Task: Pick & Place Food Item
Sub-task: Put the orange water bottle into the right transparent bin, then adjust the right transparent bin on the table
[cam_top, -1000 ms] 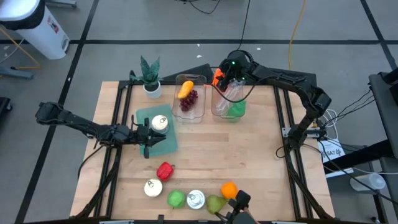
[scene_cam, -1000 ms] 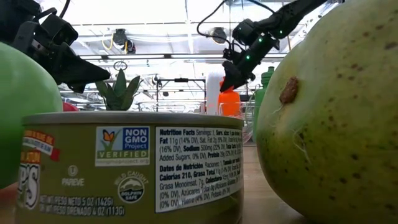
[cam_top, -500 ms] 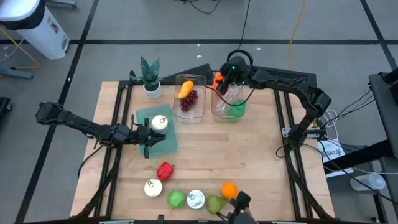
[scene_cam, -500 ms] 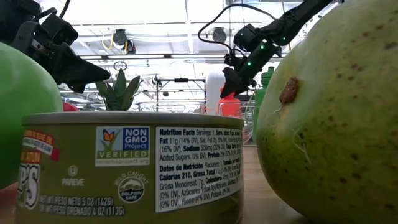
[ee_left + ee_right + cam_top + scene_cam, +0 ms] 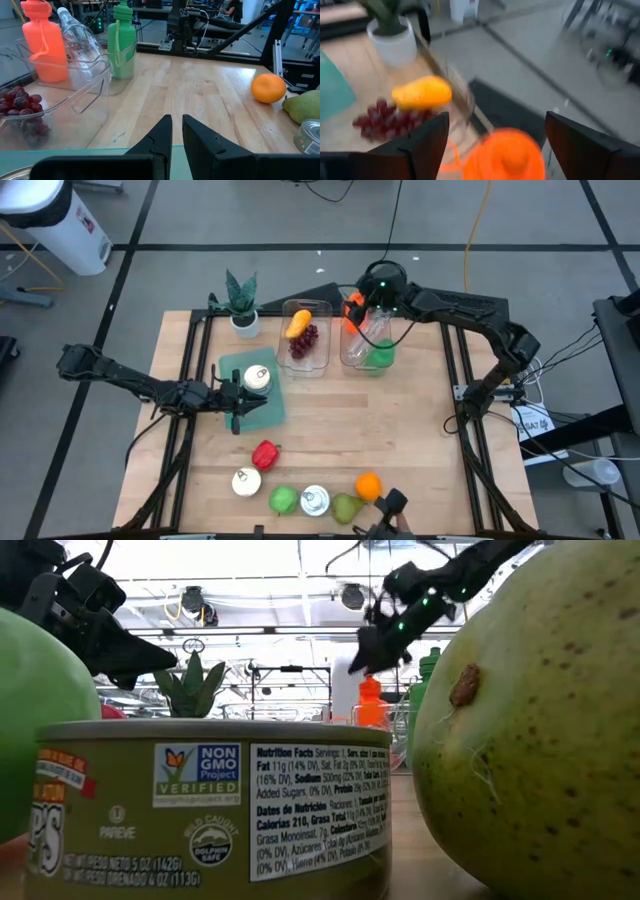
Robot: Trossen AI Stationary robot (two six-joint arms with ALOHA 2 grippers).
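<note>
Orange bottle [image 5: 504, 154] stands upright in the clear container [image 5: 366, 340] at the far side of the desk [image 5: 400, 440], just below and between the spread fingers [image 5: 420, 145] of the right gripper [image 5: 362, 302], not grasped; left gripper [image 5: 176, 137] rests with fingers clenched together over the teal board [image 5: 262, 406].

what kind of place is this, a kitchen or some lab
Most likely a robotics lab or workshop, not a kitchen: a wooden table on a metal frame, cables trailing over a taped floor, and equipment racks behind.
</note>
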